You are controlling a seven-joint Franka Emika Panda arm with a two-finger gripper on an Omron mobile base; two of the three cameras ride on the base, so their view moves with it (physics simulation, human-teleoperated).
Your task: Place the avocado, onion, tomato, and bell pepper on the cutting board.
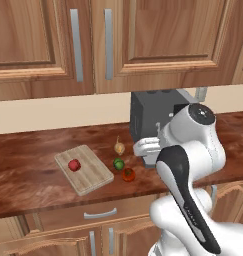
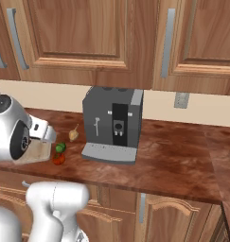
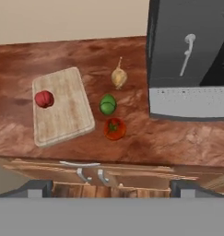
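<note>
Cutting board [image 3: 62, 110]: 1 red item [image 3: 44, 98] placed, 3 pending. Gripper [image 3: 111, 186] fingers apart, empty. Next: descend onto avocado [image 3: 108, 104].

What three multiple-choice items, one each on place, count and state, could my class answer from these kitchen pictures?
1. Where does the avocado lie?
A. on the cutting board
B. on the counter between the onion and the orange-red item
C. on the coffee machine's tray

2. How many items lie on the cutting board?
A. one
B. two
C. four

3. How is the end effector?
A. shut on the onion
B. open, holding nothing
C. shut on the avocado

Answers:
1 B: the onion is behind it, the orange-red item in front.
2 A: just the red item.
3 B: the fingertips stand wide apart, above the counter.
</note>
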